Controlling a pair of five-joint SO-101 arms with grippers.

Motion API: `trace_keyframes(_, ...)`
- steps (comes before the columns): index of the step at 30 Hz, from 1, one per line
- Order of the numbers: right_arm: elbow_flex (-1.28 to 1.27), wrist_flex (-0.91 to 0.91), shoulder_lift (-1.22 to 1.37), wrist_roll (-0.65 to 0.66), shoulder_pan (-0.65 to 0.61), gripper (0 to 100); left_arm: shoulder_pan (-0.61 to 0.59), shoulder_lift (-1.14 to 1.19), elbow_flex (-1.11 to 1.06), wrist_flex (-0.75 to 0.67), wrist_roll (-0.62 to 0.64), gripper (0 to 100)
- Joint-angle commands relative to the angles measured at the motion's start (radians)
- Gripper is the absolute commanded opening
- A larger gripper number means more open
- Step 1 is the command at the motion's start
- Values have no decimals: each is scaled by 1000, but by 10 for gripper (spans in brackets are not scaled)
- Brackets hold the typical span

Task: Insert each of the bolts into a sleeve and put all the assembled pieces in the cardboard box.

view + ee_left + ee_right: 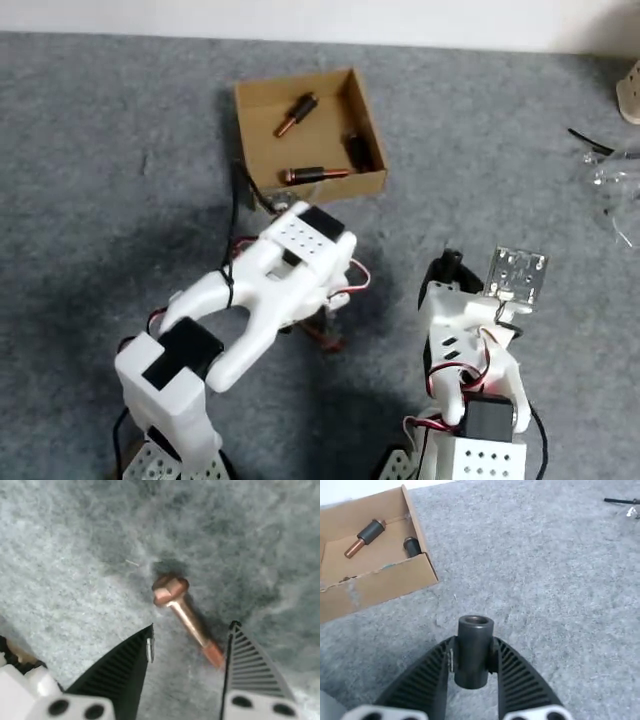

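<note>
Counter [100, 150]: grey, carpet-like covering.

Left end effector [192, 627]: spread wide, low over the counter just in front of the cardboard box [330, 188]. A copper-coloured bolt [182, 611] lies flat on the covering between the two black ribbed fingers [132, 665]. Its hex head points away from the wrist and its threaded tip sits close to one finger. Cannot tell whether they touch.

Right end effector [473, 647]: pinching a dark sleeve [475, 627]. The sleeve stands upright between the fingers, open bore facing up, held above the bare covering and well apart from the box.

Box contents, high view: one assembled piece [296, 114] near the back, its copper end sticking out of the dark sleeve. A second assembled piece [315, 175] lies along the front wall. A third dark sleeve [357, 150] rests near the right wall; cannot tell whether a bolt sits in it.

Clear plastic clutter [610, 170] lies at the counter's far right edge.
</note>
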State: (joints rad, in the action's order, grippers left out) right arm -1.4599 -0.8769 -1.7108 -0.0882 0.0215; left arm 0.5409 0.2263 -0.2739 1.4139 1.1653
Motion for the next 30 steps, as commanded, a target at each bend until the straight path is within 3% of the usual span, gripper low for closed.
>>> trace_keyframes(1, 13, 39, -12, -3, -18, 4, 50, -5, -4, -20, 6, 224)
trace_keyframes(7, 13, 39, -12, -3, -18, 4, 102, -5, -10, -23, 6, 224)
trace_keyframes(18, 13, 39, -12, -3, -18, 4, -76, 110, -39, -104, 6, 224)
trace_keyframes(30, -12, 47, -12, -2, -19, 4, -73, 202, 84, -8, 6, 199)
